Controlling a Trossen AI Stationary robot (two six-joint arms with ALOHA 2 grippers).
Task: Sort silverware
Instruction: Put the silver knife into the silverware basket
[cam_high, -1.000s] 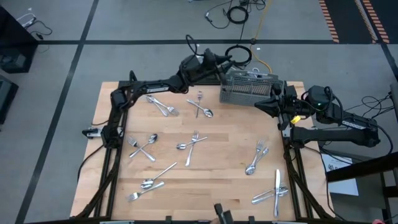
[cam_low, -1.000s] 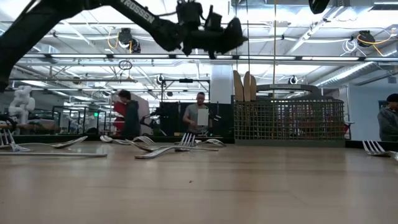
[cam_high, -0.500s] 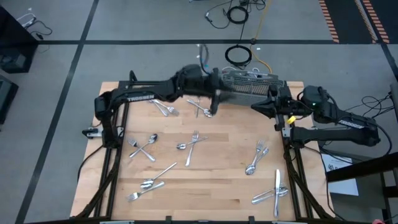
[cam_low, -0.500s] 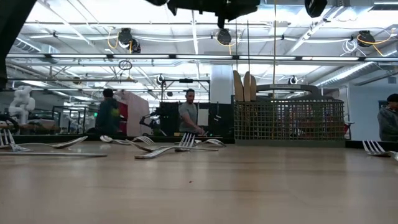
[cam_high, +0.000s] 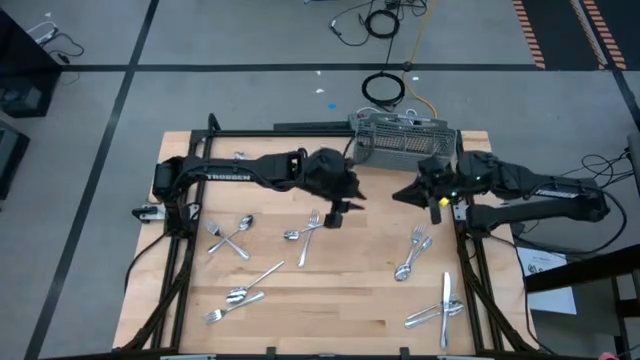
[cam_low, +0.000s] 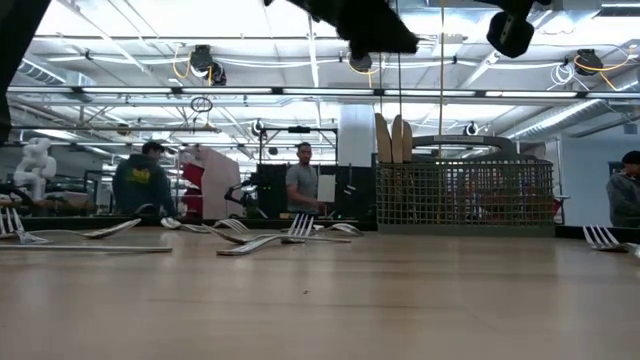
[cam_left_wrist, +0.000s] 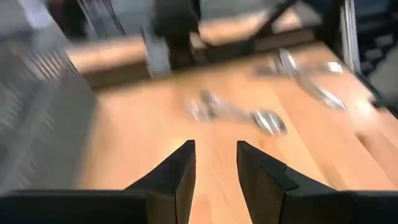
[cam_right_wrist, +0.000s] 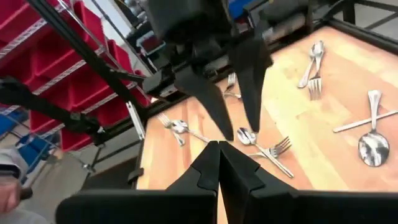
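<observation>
The left gripper (cam_high: 338, 212) hangs above the middle of the wooden table (cam_high: 360, 290), its two fingers (cam_left_wrist: 180, 177) parted by a narrow gap with nothing between them. The right gripper (cam_high: 403, 193) sits pinched fully together and empty, just in front of the grey mesh caddy (cam_high: 403, 143). The silverware (cam_high: 310, 228) lies scattered across the table; its blurred left wrist view seems to show a fork and spoon ahead.

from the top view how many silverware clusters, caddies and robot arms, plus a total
silverware clusters in plain sight: 5
mesh caddy: 1
robot arms: 2 (left arm, right arm)
total: 8
</observation>
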